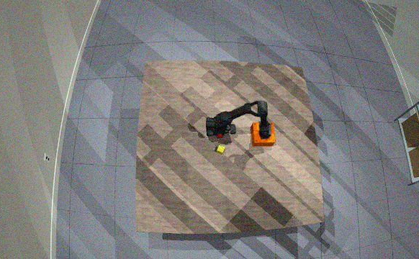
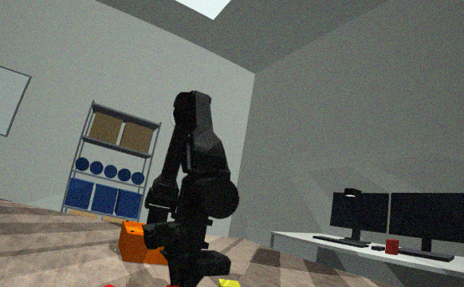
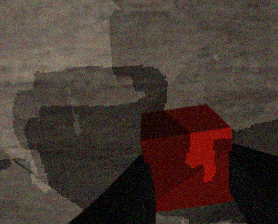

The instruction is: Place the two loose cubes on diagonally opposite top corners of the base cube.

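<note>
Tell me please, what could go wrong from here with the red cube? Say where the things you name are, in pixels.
The gripper (image 1: pixel 219 134) (image 2: pixel 182 285) (image 3: pixel 183 157) has the red cube (image 1: pixel 219 136) (image 2: pixel 173 285) (image 3: pixel 190 165) between its fingers; it might slip or twist if the grip is uneven. The yellow cube (image 1: pixel 220 149) (image 2: pixel 229 283) sits close by, so a sideways move could bump it.

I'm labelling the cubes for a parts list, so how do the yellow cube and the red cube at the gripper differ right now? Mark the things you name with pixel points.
The red cube (image 1: pixel 219 135) (image 3: pixel 190 165) sits between the gripper's fingers; the yellow cube (image 1: pixel 220 149) (image 2: pixel 229 283) lies outside them. The red cube is partly in shadow, whereas the yellow cube looks bright from above. Both are plain, single-coloured blocks.
</note>
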You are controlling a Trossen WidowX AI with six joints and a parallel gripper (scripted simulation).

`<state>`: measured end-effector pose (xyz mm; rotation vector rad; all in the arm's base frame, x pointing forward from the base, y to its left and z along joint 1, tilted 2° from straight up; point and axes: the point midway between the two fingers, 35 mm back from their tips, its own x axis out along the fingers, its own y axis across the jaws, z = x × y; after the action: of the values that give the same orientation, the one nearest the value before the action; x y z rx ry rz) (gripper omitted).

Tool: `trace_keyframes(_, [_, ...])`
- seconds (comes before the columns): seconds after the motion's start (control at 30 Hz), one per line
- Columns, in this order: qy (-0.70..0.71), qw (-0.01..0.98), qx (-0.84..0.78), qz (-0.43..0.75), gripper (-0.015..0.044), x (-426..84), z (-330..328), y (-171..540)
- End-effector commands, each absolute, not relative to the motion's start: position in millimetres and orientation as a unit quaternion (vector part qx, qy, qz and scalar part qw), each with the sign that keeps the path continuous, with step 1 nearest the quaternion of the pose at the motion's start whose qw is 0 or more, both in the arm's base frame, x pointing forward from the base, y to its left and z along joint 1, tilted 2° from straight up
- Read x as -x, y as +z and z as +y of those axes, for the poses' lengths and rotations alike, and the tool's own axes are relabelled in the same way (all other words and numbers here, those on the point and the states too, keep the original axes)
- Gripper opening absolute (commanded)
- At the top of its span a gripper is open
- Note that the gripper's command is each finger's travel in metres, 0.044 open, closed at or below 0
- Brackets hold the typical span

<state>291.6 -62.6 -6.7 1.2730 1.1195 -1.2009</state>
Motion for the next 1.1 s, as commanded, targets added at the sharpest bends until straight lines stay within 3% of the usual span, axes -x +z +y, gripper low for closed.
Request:
trace_keyframes(0.0, [-0.502, 0.505, -0.526, 0.465, 0.0105, -289.7, -63.1, -9.2])
trace_keyframes(1.07, [-0.502, 0.505, -0.526, 0.465, 0.0105, -288.1, -62.0, 89.1])
